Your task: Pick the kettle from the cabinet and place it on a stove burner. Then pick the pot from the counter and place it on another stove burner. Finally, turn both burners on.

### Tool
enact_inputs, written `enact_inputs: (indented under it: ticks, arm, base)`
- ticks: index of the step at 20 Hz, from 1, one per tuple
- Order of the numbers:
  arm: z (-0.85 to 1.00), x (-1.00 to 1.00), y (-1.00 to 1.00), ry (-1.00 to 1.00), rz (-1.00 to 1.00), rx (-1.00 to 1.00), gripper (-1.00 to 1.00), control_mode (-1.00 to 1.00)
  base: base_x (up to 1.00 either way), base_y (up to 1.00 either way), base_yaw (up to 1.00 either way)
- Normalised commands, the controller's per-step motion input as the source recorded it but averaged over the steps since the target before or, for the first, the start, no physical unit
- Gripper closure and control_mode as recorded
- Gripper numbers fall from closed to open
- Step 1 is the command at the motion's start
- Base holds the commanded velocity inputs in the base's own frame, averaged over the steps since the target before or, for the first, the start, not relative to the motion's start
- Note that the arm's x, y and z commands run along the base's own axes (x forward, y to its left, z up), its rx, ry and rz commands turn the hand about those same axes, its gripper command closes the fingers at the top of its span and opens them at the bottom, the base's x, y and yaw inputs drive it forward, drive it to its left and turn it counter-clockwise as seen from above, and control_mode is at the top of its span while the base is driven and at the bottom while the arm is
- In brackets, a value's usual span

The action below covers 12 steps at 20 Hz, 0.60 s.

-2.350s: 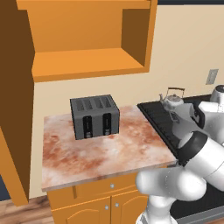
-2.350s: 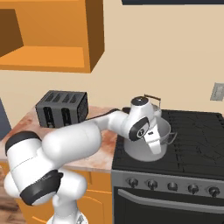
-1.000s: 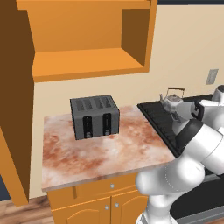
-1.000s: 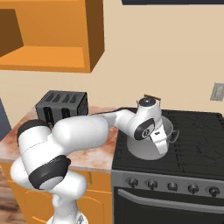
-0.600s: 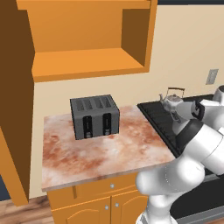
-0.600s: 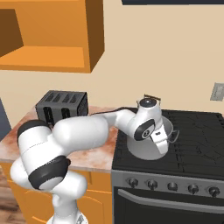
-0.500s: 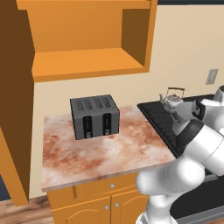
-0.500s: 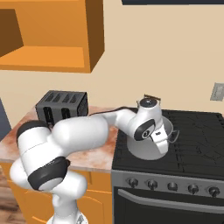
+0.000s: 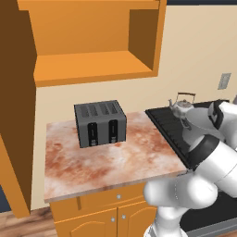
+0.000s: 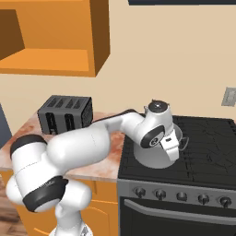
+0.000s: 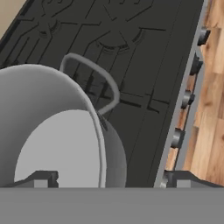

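Pot [image 10: 152, 156]: large grey steel stockpot standing upright on the front left stove burner, close to the front knobs; nothing inside it, bare grey floor seen in the hand view [image 11: 52, 144]; one loop side handle sticks out over the grate.
Gripper [image 11: 109, 178]: fingers spread wide apart, one tip over the pot's inside, the other outside its wall toward the knobs; the wall stands between them with a gap on both sides, so the rim is not clamped.
Arm: white, reaching from the base across the counter edge to the pot, wrist bent down over it.
Stove burners [image 10: 207, 138]: black grid grates on a flat black cooktop; row of front knobs [image 10: 182, 196] below.
Kettle [image 9: 182, 107]: small silver kettle with arched wire handle, upright on a rear burner, behind the pot, apart from it.
Counter [image 9: 106, 157]: reddish mottled slab left of the stove, on orange base doors.
Toaster [image 9: 100, 122]: dark grey four-slot, toward the back of the counter.
Cabinet [image 9: 92, 69]: orange wall cabinet above the counter, open, shelf bare.
Room: cream wall with an outlet plate [image 10: 229, 97]; wooden floor.
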Motion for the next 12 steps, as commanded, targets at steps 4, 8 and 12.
enact_inputs:
  ticks: [4,8,12]
  arm:
    - [0.24,-0.27,0.05,-0.04,0.0,0.0,-1.0,-1.0]
    - [0.25,-0.32,0.08,-0.01,0.0,0.0,-1.0,-1.0]
    - [0.29,-0.41,0.06,-0.03,0.0,0.05,-1.0,-1.0]
  base:
    - [0.0,0.0,0.0]
    - [0.0,0.0,0.0]
    - [0.0,0.0,0.0]
